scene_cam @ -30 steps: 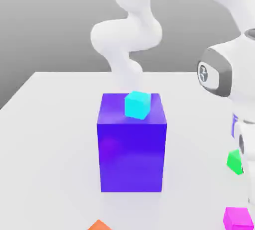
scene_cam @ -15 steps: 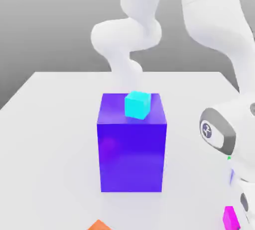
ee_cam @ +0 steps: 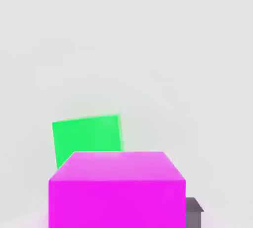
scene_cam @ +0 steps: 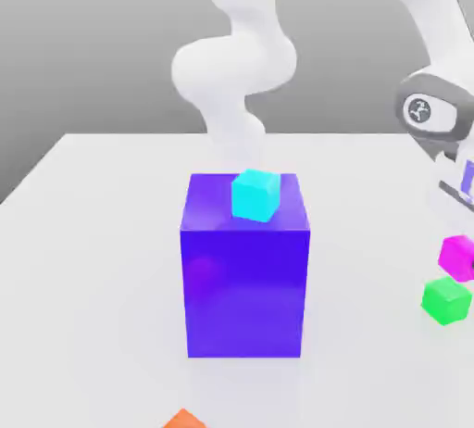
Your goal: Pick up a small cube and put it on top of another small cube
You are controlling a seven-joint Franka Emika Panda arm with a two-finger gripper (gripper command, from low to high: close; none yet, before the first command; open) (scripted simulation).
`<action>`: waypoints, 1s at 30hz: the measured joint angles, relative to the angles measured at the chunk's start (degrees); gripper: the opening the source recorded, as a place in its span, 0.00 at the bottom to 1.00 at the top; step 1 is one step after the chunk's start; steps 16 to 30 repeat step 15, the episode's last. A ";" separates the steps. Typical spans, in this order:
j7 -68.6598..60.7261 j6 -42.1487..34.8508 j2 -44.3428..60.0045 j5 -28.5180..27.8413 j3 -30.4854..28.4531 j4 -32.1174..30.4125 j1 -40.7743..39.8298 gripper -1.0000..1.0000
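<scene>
Magenta cube (scene_cam: 457, 257) held aloft, just above green cube (scene_cam: 446, 300).

Bright, even light — soft shadows, sharp

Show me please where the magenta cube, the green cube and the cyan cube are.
magenta cube (ee_cam: 116, 197), hand view, its near face.
green cube (scene_cam: 446, 300), exterior view, its middle.
cyan cube (scene_cam: 255, 195), exterior view, its middle, on the purple block (scene_cam: 244, 287).

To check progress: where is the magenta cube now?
In the exterior view the magenta cube hangs at the right edge, just above the green cube, held by the gripper.
</scene>
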 joint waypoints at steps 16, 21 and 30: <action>0.20 0.62 0.01 -0.27 -0.68 -0.45 0.81 1.00; 0.20 0.62 0.01 -0.27 -0.68 -0.45 0.81 1.00; 0.20 0.62 0.01 -0.27 -0.68 -0.45 0.81 1.00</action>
